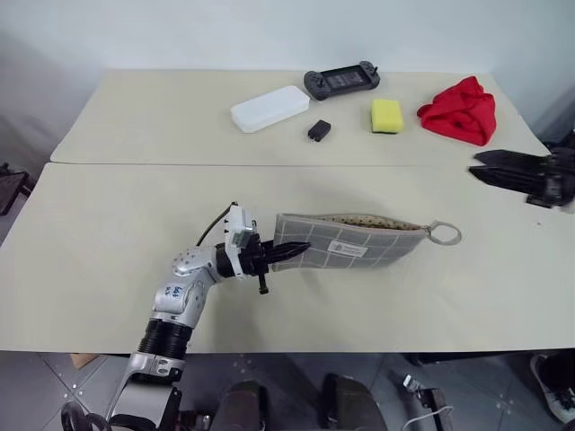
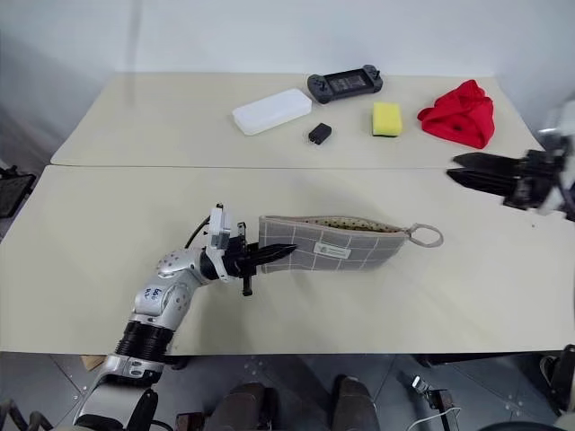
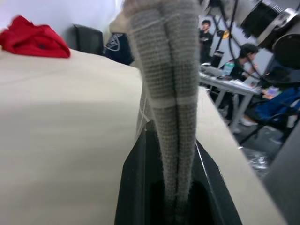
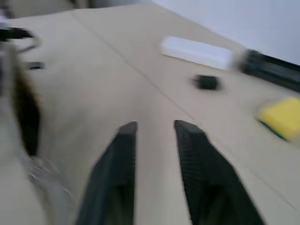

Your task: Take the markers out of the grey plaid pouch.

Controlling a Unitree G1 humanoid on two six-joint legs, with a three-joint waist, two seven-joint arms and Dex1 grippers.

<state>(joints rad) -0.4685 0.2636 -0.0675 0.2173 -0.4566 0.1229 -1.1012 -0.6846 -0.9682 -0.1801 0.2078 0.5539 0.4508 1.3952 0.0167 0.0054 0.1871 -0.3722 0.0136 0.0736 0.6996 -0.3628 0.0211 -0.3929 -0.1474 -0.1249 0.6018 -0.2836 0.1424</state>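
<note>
The grey plaid pouch [image 1: 359, 242] is held up over the near table, its ring loop [image 1: 444, 233] pointing right. Its top edge gapes and shows a dotted lining. My left gripper [image 1: 301, 249] is shut on the pouch's left end. In the left wrist view the fabric [image 3: 166, 70] stands pinched between the two black fingers. My right gripper [image 1: 473, 165] hovers at the far right, above and beyond the loop end and apart from the pouch. Its fingers [image 4: 124, 140] stand a little apart with nothing between them. The markers are hidden.
On the far table lie a white oblong case [image 1: 269, 108], a black game controller [image 1: 341, 82], a small black block [image 1: 319, 130], a yellow sponge [image 1: 386, 115] and a red cloth [image 1: 460, 109]. A seam [image 1: 269, 164] separates the two tables. People sit in the background [image 3: 243, 61].
</note>
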